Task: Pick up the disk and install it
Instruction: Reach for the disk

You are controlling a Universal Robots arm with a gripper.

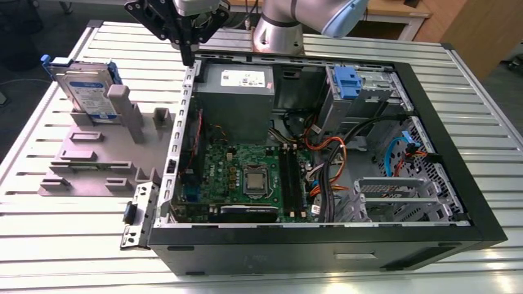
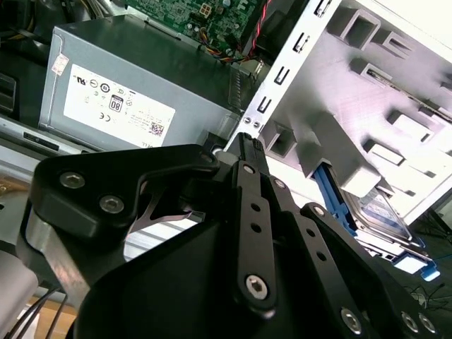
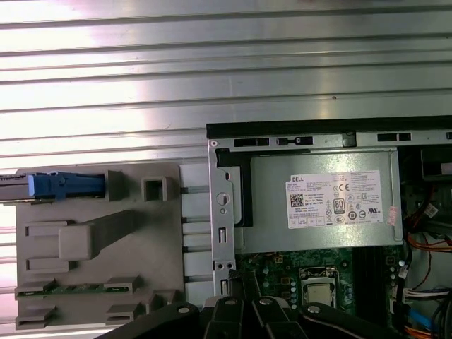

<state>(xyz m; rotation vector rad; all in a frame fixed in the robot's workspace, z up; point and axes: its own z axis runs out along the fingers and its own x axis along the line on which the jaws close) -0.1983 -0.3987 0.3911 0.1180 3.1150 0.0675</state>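
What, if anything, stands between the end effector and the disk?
Nothing visible. The end effector hangs over the case wall; the disk stands upright in the grey holder, its top edge free.

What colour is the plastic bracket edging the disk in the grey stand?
Blue. It is clearest in the exterior view, where the bracket edges the disk.

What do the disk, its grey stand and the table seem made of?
Disk: silvery metal casing, glossy label, blue bracket likely plastic. Stand: matte grey, uniform and blocky, probably plastic. Table: ribbed bare metal, probably aluminium by its bright sheen.
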